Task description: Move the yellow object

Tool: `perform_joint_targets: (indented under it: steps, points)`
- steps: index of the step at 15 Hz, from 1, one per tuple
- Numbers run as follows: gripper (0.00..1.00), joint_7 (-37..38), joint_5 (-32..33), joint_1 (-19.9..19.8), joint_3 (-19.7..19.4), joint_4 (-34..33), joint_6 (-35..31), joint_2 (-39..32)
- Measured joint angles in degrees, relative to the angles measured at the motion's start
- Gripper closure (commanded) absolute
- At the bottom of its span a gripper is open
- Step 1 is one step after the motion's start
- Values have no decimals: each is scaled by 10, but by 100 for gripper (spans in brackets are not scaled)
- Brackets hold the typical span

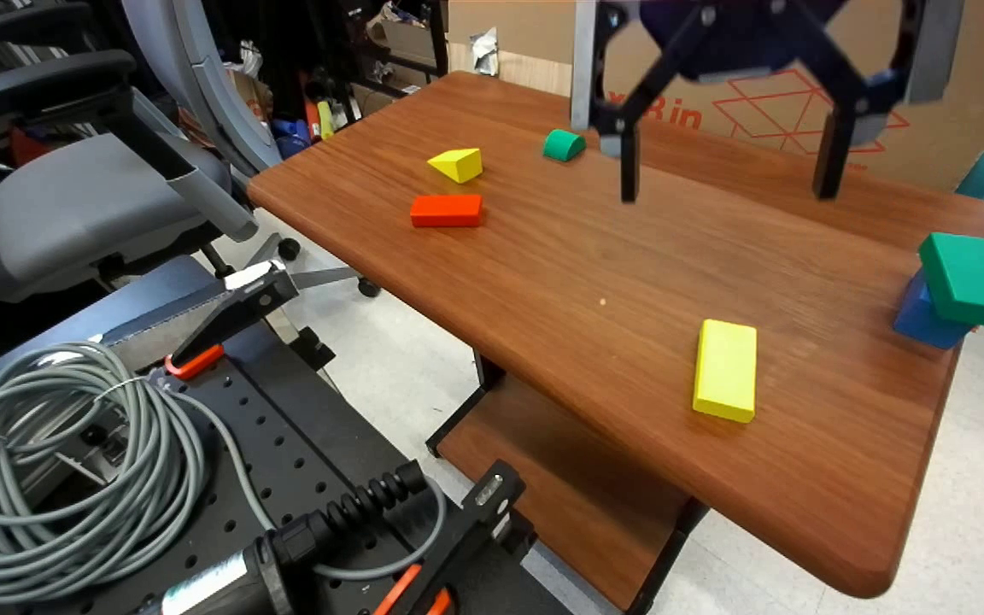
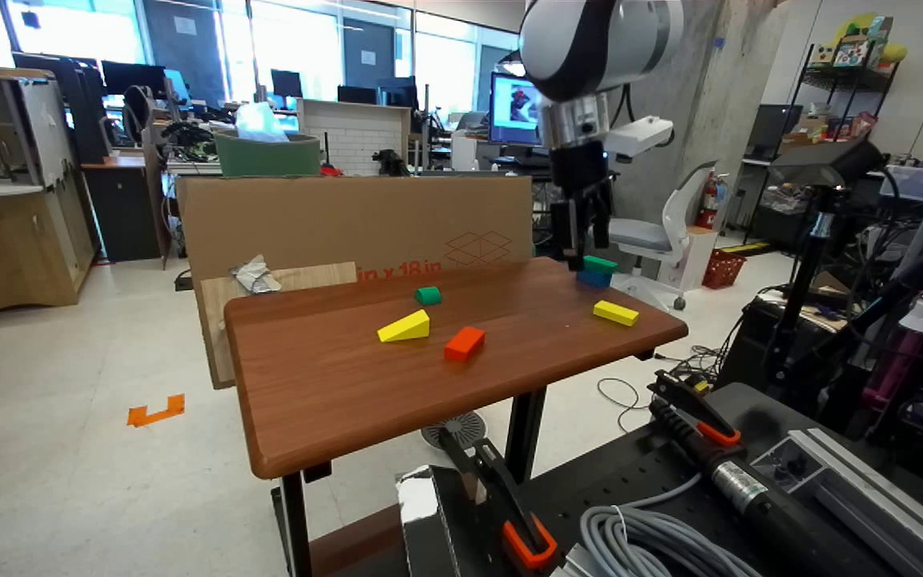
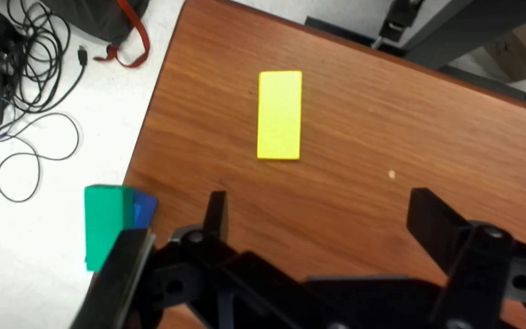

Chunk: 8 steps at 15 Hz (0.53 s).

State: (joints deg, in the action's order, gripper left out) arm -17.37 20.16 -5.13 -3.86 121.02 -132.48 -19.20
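The yellow object is a flat rectangular block lying on the brown table, near one end, in both exterior views (image 1: 725, 370) (image 2: 615, 313). It also shows in the wrist view (image 3: 279, 115), above the middle of the picture. My gripper (image 1: 727, 199) is open and empty, in the air above the table. In an exterior view the gripper (image 2: 587, 256) hangs near the table's far edge. In the wrist view the fingers (image 3: 319, 192) stand wide apart with bare table between them, and the yellow block lies ahead of the fingertips, apart from them.
A green block (image 1: 970, 278) rests on a blue block (image 1: 928, 316) at the table's edge, also beside the left finger in the wrist view (image 3: 107, 219). A yellow wedge (image 1: 460, 165), a red block (image 1: 447, 211) and a green half-cylinder (image 1: 564, 145) lie farther along. Cardboard (image 2: 349, 208) stands behind the table.
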Motion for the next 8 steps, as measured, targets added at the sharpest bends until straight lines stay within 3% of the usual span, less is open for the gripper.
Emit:
perform_joint_targets:
  steps: [4, 8]
  points:
    - [0, -17, -82, 0, 17, 49, -8, 115]
    - [0, -16, -82, 0, 15, 49, -8, 102]
